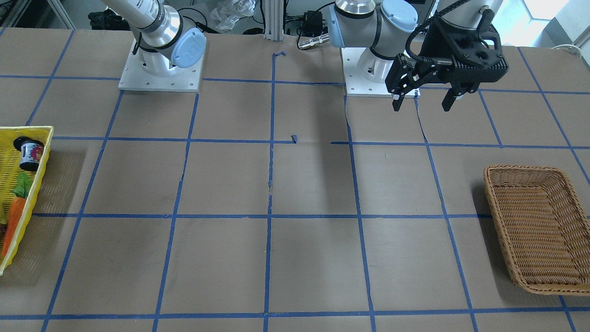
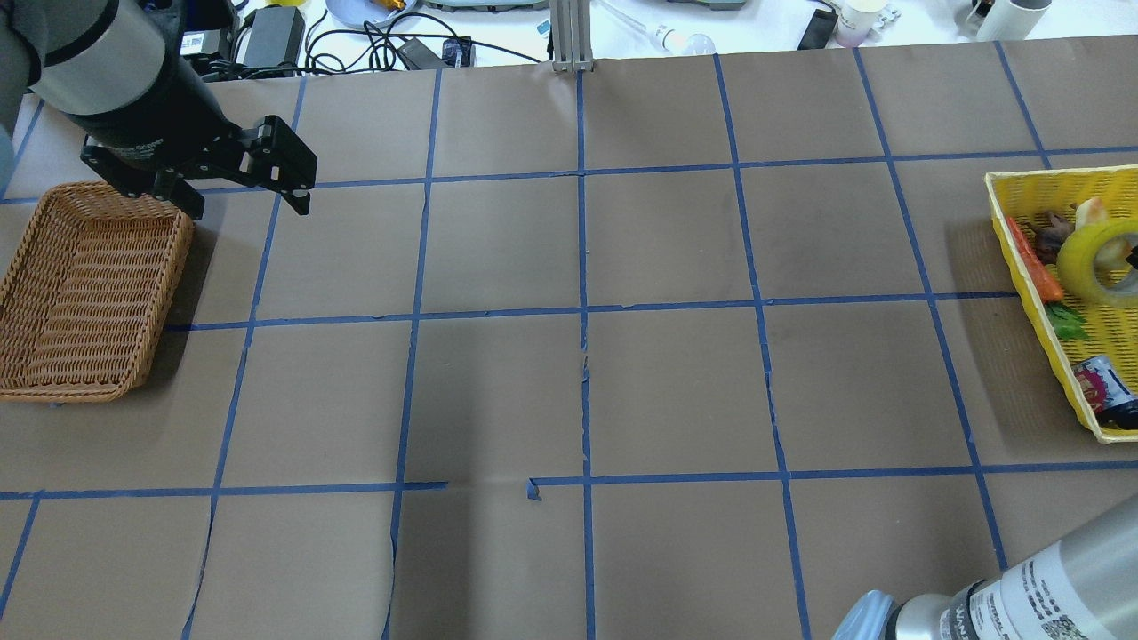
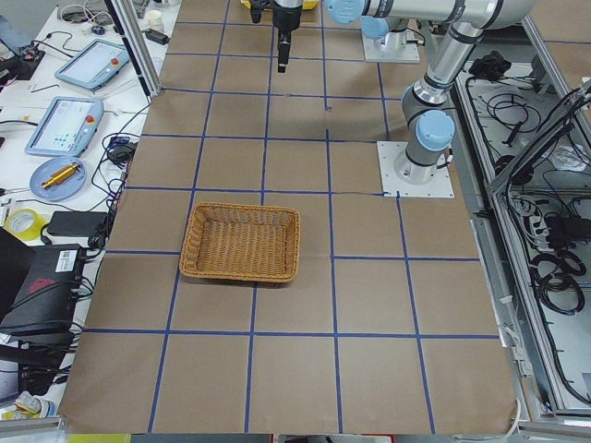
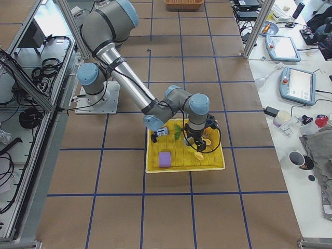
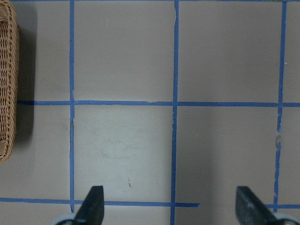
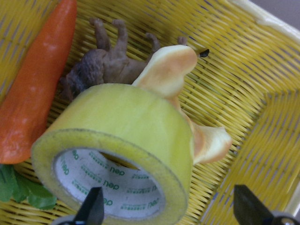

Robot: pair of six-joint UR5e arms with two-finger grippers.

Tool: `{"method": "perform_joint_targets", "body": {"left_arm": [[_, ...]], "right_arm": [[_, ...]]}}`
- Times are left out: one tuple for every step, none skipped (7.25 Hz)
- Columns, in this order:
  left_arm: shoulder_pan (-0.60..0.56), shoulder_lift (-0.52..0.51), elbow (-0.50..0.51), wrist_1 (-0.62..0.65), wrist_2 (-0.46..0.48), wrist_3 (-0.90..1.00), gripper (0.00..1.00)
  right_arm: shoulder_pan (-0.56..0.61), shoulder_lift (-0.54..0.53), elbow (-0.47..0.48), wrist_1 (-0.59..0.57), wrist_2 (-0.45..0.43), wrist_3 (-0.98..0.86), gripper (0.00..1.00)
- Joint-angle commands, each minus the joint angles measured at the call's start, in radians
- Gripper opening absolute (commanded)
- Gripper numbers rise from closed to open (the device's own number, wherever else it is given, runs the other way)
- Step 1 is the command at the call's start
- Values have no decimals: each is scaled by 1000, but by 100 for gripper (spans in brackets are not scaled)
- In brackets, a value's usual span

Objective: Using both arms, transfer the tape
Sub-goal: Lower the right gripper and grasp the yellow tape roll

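- The right gripper [image 6: 171,208] hangs low over the tape, its black fingers spread wide and clamped on nothing.
- The translucent yellow roll of tape with a white core [image 6: 126,126] lies tilted in the yellow woven plastic basket [image 6: 262,70]. It leans on a brown toy figure [image 6: 103,61], with an orange toy carrot [image 6: 37,84] beside it.
- One fingertip shows in front of the roll's lower edge and the other stands well clear of its wall, so I judge the grasp not yet made.
- The left gripper [image 1: 421,103] hovers empty above the table with its fingers apart, near the brown wicker basket [image 1: 521,168], which holds nothing.
- Nothing of the transfer looks done. Pickup, the pass between the arms and the set-down, probably into the wicker basket, are all left.
- The table [image 1: 313,184] is covered in brown paper and crossed by blue tape grid lines [image 1: 269,216].
- Side benches around it carry grey teach pendants [image 3: 65,125], cables and cups, and aluminium frame posts [image 3: 129,46] stand at the edges.
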Motion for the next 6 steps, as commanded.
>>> {"method": "perform_joint_targets", "body": {"left_arm": [[0,0,0,0,0,0,100],[0,0,0,0,0,0,100],[0,0,0,-1,0,0,100],[0,2,0,-2,0,0,100],[0,0,0,-2,0,0,100],[0,2,0,-2,0,0,100]], "right_arm": [[0,30,2,-29,4,21,39],[0,30,4,-27,-1,104,11],[0,29,4,-26,-3,117,0],[0,21,2,-27,-3,110,0],[0,17,1,-18,-3,113,0],[3,-9,1,-3,-12,113,0]]}}
